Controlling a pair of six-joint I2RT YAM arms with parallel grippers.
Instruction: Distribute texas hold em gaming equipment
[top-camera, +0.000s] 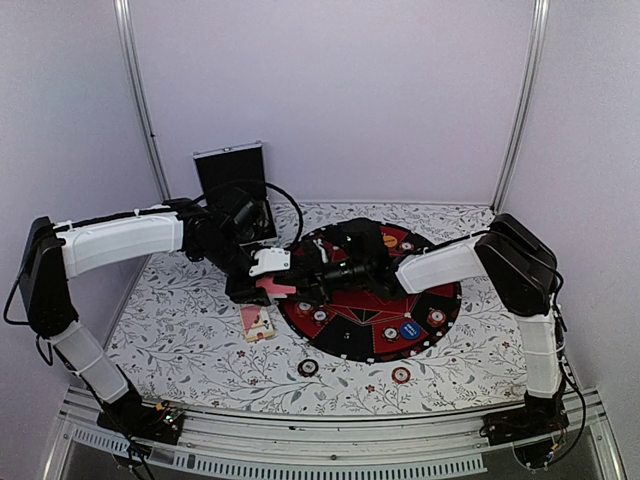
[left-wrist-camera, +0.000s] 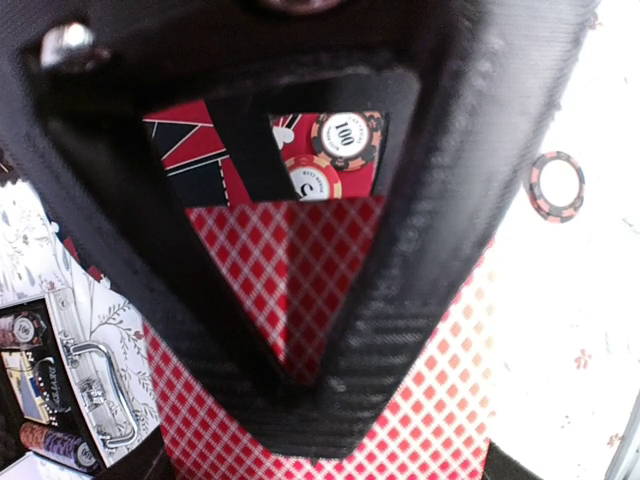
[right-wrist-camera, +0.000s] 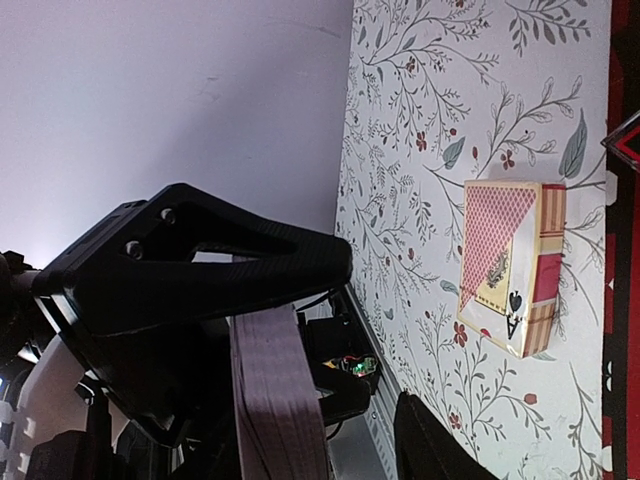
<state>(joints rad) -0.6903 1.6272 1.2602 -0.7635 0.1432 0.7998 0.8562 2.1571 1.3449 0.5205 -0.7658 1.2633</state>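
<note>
My left gripper (top-camera: 270, 278) is shut on a deck of pink-backed cards (top-camera: 277, 288) at the left rim of the round mat. In the left wrist view my right gripper's finger (left-wrist-camera: 420, 260) is in front of the red-checked card backs (left-wrist-camera: 440, 400). My right gripper (top-camera: 318, 272) reaches in from the right, open. In its wrist view the deck's edge (right-wrist-camera: 275, 400) stands apart from its lower finger (right-wrist-camera: 440, 450). The small pink card box (top-camera: 257, 322) lies on the cloth beside the mat and also shows in the right wrist view (right-wrist-camera: 510, 265). Striped chips (left-wrist-camera: 345, 135) lie on the mat.
The round black-and-red mat (top-camera: 440, 300) carries an orange button (top-camera: 390, 241), a blue button (top-camera: 410, 329) and several chips. Two chips (top-camera: 308, 367) (top-camera: 401, 375) lie on the flowered cloth near the front. The silver-edged black case (top-camera: 232, 190) stands open at the back left.
</note>
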